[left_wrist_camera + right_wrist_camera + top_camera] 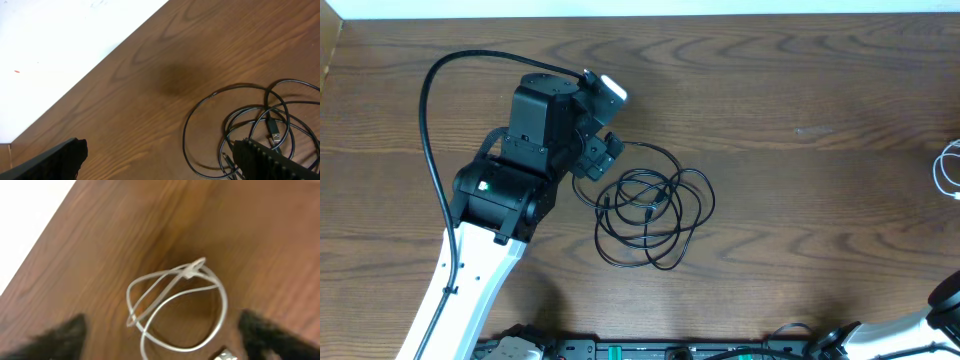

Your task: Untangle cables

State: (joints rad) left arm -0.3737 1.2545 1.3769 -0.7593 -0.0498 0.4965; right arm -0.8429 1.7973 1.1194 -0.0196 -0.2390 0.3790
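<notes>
left gripper [160,152] spread wide, empty | black cable [650,212] tangle mid-table, just beside one finger, left arm nearer | white cable [175,307] coiled at right edge, ahead of spread, empty right gripper [165,340]

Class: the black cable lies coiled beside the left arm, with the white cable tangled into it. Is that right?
No. The white cable is not tangled into the black cable; the overhead view shows it lying apart at the right edge of the table. The rest holds.

Overhead looks straight down on the table [800,80]. Wrist cams sit close (left one shares overhead's black cable [650,197] [274,132]).
</notes>
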